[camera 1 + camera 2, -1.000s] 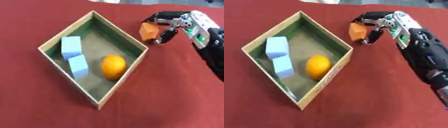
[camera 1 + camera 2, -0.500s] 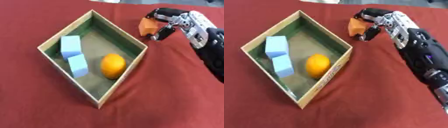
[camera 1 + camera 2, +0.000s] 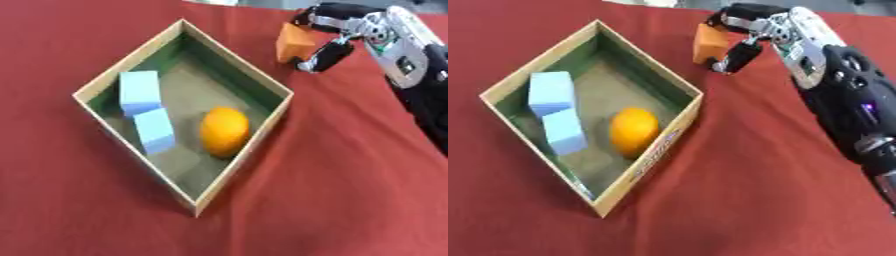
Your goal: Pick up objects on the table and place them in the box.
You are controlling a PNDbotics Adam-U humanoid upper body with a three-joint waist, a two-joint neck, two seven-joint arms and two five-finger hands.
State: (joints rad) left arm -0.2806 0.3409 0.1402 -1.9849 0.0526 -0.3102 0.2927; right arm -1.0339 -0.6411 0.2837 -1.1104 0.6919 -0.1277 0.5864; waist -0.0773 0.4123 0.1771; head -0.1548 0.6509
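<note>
A matt red cloth (image 3: pixel 332 190) covers the bench. The box (image 3: pixel 238 167) has pale wooden-looking walls, a dull green inside and a rough brownish floor. The two blue blocks (image 3: pixel 140 91) look like matt foam, perhaps. The orange (image 3: pixel 224 131) has a soft sheen. The right hand (image 3: pixel 750 30) is glossy black plastic and silver metal, round a matt orange block (image 3: pixel 707 44).

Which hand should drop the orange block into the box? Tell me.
The right. The right hand already has its fingers curled round the orange block, just beyond the box's far right wall. The left hand shows in neither view.
</note>
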